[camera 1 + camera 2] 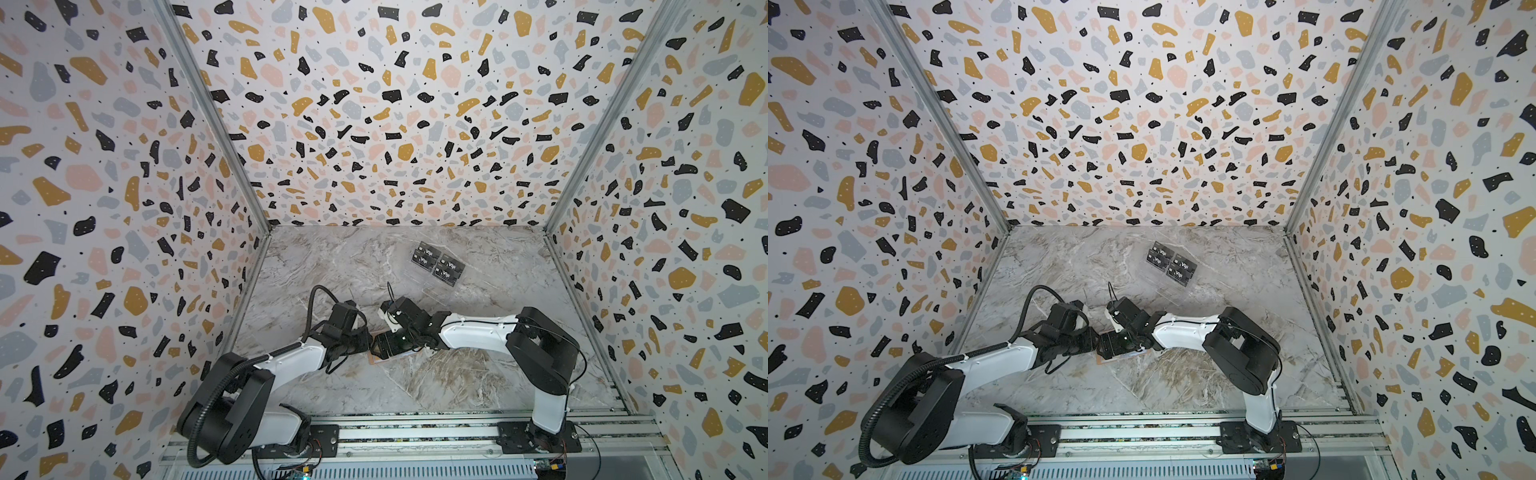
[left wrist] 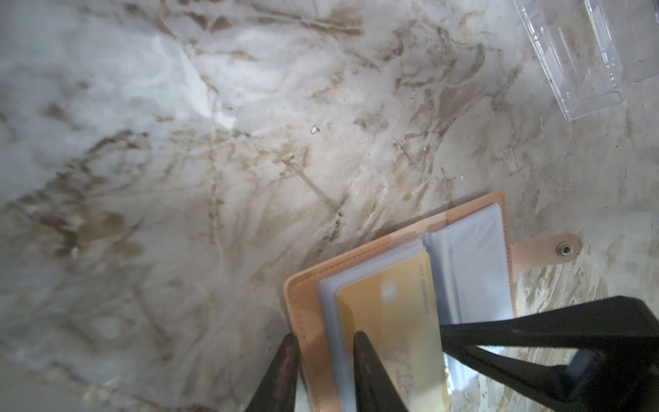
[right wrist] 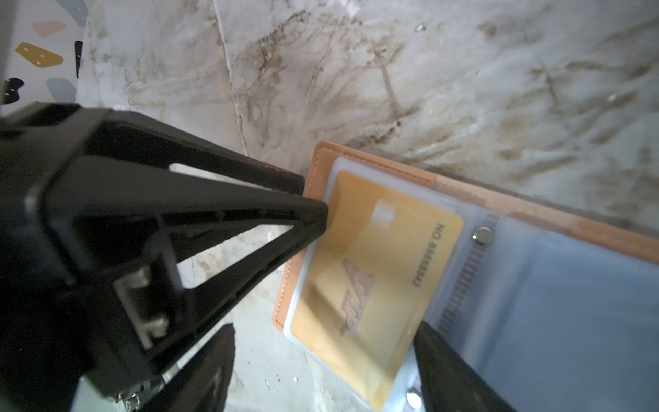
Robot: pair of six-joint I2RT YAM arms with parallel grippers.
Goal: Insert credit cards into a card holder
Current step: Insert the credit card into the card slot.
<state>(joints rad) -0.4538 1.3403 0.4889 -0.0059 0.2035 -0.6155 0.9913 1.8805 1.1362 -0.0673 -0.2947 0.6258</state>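
The peach card holder (image 2: 308, 314) lies open on the marble table, its snap tab (image 2: 563, 248) sticking out sideways. One gold credit card (image 3: 378, 271) sits in the top clear sleeve of one page, and the sleeves (image 3: 570, 303) of the other page look empty. My left gripper (image 2: 322, 335) is shut on that page's outer edge, with the cover rim and sleeve edge between its fingers. My right gripper (image 3: 326, 326) hangs open over the card's near end, one finger (image 3: 449, 371) by the spine and the other over bare table. In both top views the arms hide most of the holder (image 1: 380, 360).
A clear tiered stand (image 1: 438, 264) with black Vip cards stands behind the grippers, toward the back of the table, and its clear base (image 2: 577, 53) shows in the left wrist view. Patterned walls close in three sides. The arm bases sit on the front rail.
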